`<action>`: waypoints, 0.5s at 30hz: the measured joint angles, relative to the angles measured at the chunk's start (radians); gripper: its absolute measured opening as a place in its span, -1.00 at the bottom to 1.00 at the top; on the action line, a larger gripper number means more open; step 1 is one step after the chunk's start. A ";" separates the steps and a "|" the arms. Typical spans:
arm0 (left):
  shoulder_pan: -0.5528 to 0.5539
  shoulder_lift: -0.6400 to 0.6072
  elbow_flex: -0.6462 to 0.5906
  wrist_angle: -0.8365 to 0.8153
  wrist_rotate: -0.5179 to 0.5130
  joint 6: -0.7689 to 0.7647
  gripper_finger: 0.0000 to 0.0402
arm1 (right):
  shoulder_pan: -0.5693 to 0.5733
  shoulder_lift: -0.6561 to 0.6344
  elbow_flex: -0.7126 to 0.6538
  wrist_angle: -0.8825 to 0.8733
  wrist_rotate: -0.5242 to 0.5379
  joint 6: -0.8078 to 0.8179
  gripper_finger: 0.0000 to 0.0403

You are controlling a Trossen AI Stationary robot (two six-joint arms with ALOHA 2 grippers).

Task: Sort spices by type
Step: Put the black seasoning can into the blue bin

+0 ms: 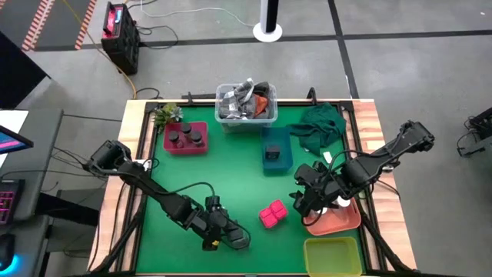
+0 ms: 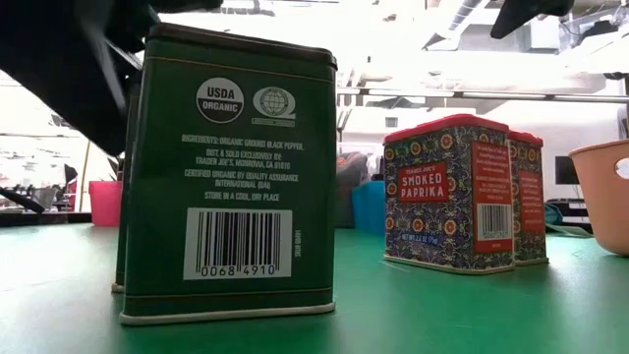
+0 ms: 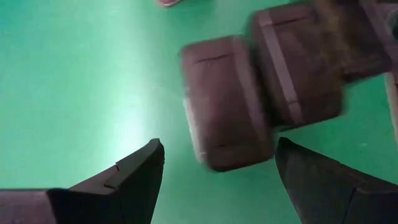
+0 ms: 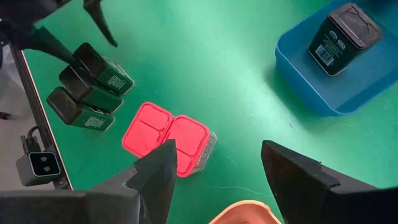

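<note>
Three green pepper tins [image 4: 90, 87] in a tight row, directly under left gripper [image 3: 217, 168], fingers spread, nothing gripped. Risk: closing clips the neighbouring tin, topples it. Right gripper [image 4: 214, 165] open above paprika tins [image 4: 168, 138]. Low view alone gives labels; right wrist view shows the count.

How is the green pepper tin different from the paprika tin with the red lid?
The green pepper tin is plain dark green with white lettering and a barcode; the smoked paprika tin has a colourful patterned wrap. The pepper tin's lid is dark, the paprika tin's red. In the low view the pepper tin stands nearer the camera and looks bigger. Both stand upright on the green table and are boxy.
</note>
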 joint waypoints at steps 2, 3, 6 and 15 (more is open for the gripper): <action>0.002 -0.002 0.000 -0.003 -0.039 -0.021 0.47 | 0.000 0.000 0.000 0.001 0.000 0.001 0.29; 0.003 -0.003 0.000 -0.001 -0.064 -0.026 0.47 | 0.000 0.000 0.000 0.001 0.000 0.004 0.29; 0.003 -0.003 0.000 -0.027 -0.118 -0.037 0.47 | 0.000 0.000 0.000 0.000 0.000 0.006 0.29; 0.029 -0.003 0.000 -0.026 -0.059 0.020 0.44 | -0.002 0.000 0.000 -0.001 0.001 0.007 0.29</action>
